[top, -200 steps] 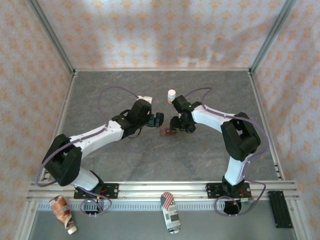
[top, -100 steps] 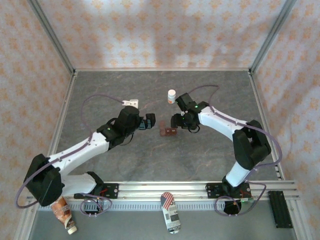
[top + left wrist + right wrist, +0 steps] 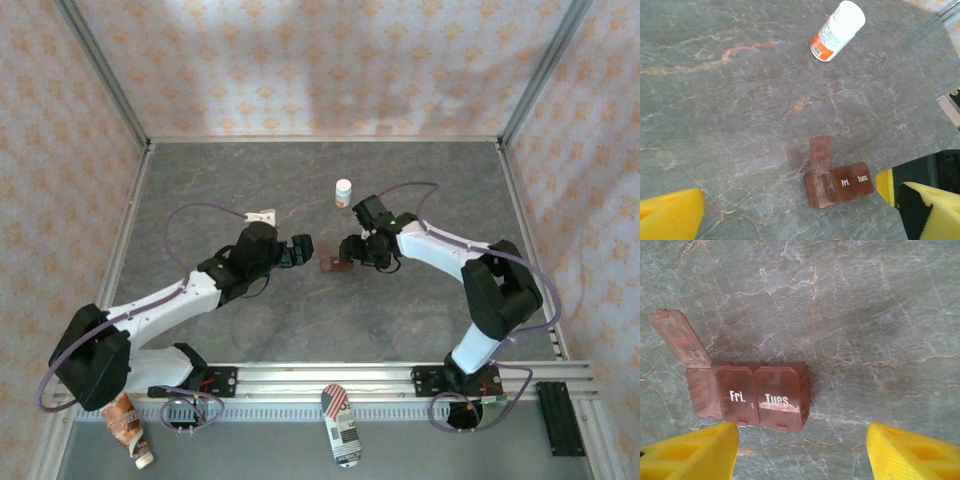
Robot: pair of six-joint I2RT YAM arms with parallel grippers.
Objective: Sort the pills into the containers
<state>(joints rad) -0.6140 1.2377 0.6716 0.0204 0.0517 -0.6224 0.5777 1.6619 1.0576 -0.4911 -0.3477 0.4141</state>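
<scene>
The containers (image 3: 333, 265) are a dark red-brown strip of three joined compartments lying mid-table. In the left wrist view the containers (image 3: 839, 182) have the left-end lid (image 3: 820, 152) flipped open; the other two lids read "Fri." and "Tues." and are closed. My left gripper (image 3: 297, 250) hangs open just left of the strip, which lies ahead of its yellow fingers (image 3: 670, 217). My right gripper (image 3: 352, 250) is open at the strip's right end, with nothing between its fingers (image 3: 915, 450); the containers (image 3: 750, 395) lie just ahead, nearer its left finger. The pills are out of view.
A small white bottle (image 3: 343, 192) with an orange label stands behind the strip; this bottle (image 3: 837, 30) appears at the top of the left wrist view. A brown pouch (image 3: 125, 425), a flag-printed pack (image 3: 340, 425) and a black block (image 3: 558, 415) lie past the near rail.
My left gripper has drawn back to the left and a little nearer, away from the strip, as the arm stretched out. The right gripper shifted slightly. The strip stayed put.
</scene>
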